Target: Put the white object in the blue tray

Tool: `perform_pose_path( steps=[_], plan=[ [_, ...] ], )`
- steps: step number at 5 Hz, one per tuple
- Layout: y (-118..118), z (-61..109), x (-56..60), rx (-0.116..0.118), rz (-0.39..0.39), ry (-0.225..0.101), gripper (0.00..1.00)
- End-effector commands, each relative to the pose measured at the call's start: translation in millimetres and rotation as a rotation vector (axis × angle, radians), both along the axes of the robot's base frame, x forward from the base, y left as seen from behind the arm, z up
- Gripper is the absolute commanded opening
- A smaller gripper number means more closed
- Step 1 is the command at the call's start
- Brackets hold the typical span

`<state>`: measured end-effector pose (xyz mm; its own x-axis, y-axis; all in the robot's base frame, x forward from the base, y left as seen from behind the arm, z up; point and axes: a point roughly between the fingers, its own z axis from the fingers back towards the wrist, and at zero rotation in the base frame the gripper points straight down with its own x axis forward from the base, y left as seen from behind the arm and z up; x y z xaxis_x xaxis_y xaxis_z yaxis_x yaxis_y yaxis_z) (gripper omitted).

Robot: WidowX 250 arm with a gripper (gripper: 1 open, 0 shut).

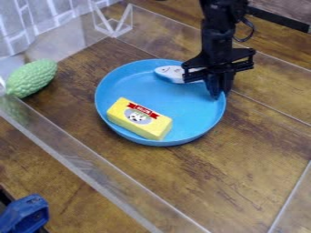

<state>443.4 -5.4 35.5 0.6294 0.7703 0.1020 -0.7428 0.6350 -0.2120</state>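
Filling centre: round blue tray [115, 114]. Inside, yellow block [141, 119] near front. Dark gripper [216, 75] clenched at far-right rim, seemingly on nothing. White object [172, 72] inside far edge; placing looks done, next lift clear.

The black gripper [205, 80] comes down from the top of the view and stands shut at the right side of the blue tray [152, 107]. The white object [168, 72] lies in the tray near its far rim (part of it is hidden by the gripper). The yellow block [141, 119] sits at the near left of the tray, and a green textured thing [33, 78] rests to the left, apart from it.
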Motion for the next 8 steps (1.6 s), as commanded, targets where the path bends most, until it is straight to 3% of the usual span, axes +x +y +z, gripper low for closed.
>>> perform_pose_path(
  steps=[1, 3, 5, 6, 8],
  plan=[
    [19, 35.4, 2.8, -0.003, 0.034, -0.052, 0.00],
    [29, 40.5, 2.8, -0.018, 0.074, -0.047, 0.00],
    [46, 32.0, 5.5, -0.028, 0.128, -0.042, 0.00],
    [35, 29.7, 10.1, -0.033, 0.080, -0.037, 0.00],
    [10, 24.3, 8.4, -0.043, -0.016, -0.029, 0.00]
  ],
)
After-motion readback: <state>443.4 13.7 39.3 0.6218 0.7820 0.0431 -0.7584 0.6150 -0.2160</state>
